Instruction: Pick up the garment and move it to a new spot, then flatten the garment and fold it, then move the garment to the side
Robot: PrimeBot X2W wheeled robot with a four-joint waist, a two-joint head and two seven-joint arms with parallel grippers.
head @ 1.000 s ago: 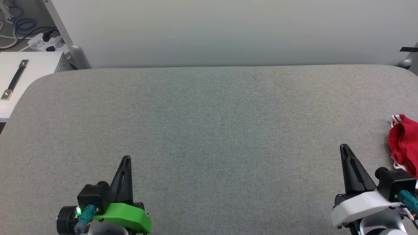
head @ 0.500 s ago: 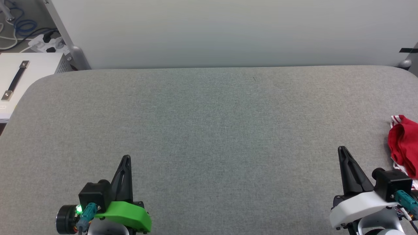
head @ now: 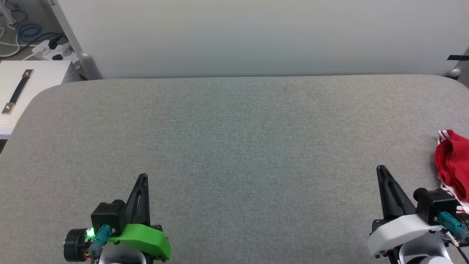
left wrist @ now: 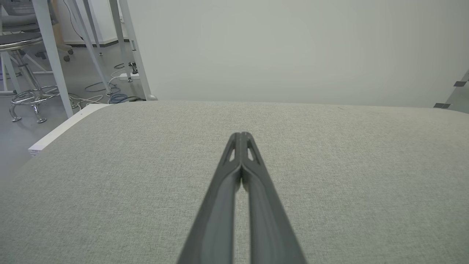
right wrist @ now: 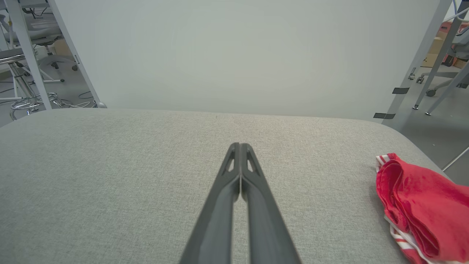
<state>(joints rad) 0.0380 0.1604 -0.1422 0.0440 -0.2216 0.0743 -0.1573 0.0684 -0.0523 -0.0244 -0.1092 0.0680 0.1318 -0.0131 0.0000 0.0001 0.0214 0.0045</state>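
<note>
Head view: bunched red jersey garment with striped trim lies at the frame's right edge on the grey fabric desk; left jaws and right jaws are pressed together.
Right wrist view: garment lower right, near the desk's corner. Advised: spread right jaws, pinch a top fold.
Left wrist view: open desk ahead.

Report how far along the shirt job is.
Done: nothing that shows. The garment lies bunched at the right edge of the table, partly out of frame, so I cannot tell a fold. In hand: nothing; the left gripper and right gripper are shut, empty, apart from it. Left, by the look: pick up, move, flatten, fold, set aside.
</note>
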